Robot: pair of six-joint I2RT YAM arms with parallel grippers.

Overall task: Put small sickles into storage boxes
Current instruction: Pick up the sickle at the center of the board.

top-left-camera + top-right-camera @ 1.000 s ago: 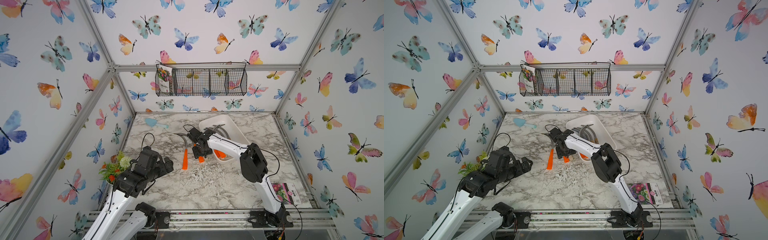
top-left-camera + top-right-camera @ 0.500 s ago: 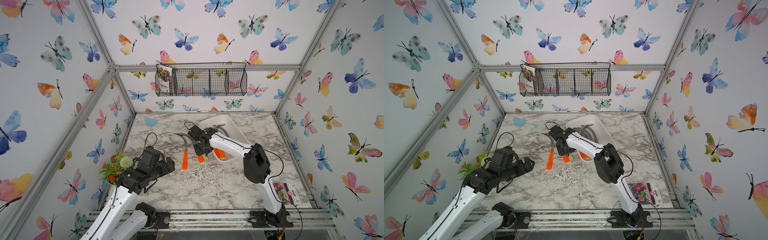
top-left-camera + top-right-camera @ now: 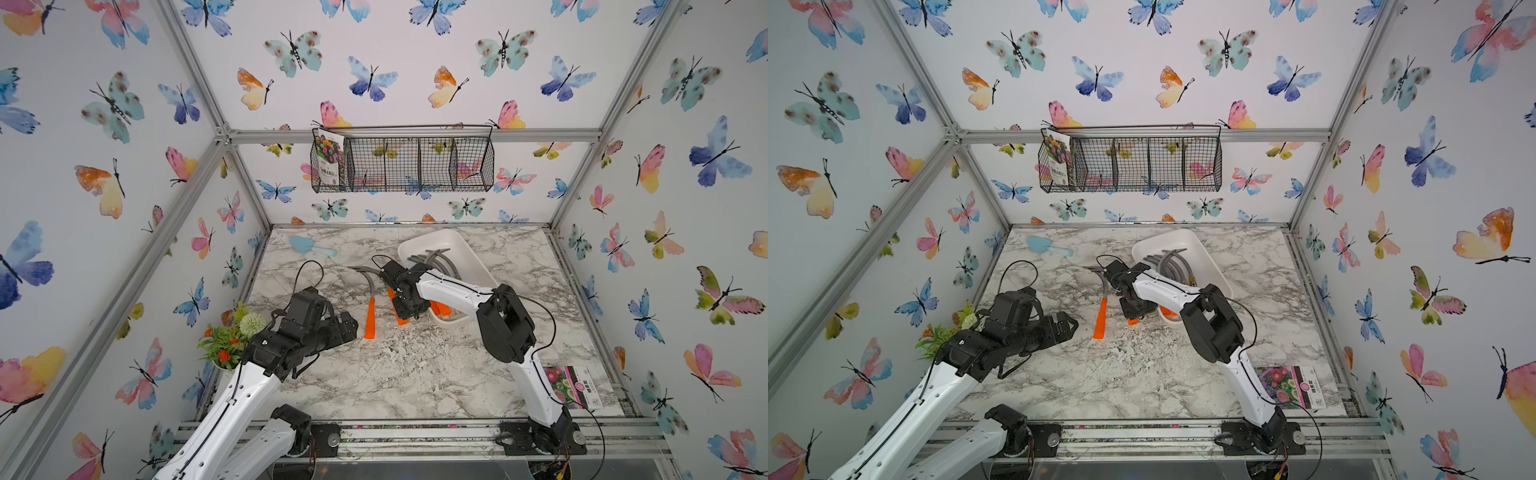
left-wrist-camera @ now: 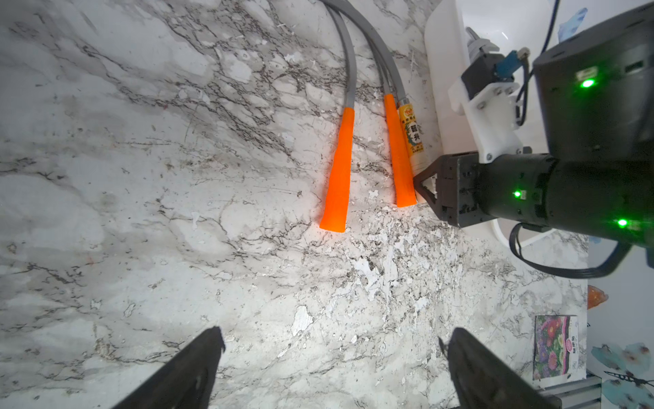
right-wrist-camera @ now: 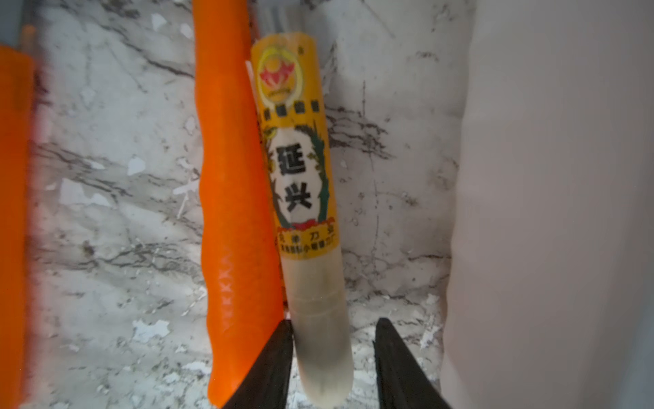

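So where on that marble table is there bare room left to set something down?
The widest bare patch is the near middle of the table, between the left gripper and the seed packet. Another strip lies beyond the white tray, toward the right wall. It is crowded at the tray's left side, where loose sickles lie and the right gripper sits.

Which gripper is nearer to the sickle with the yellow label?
Right. The right gripper straddles the yellow-labelled sickle beside the white tray; the left gripper hovers over the table, apart from it.
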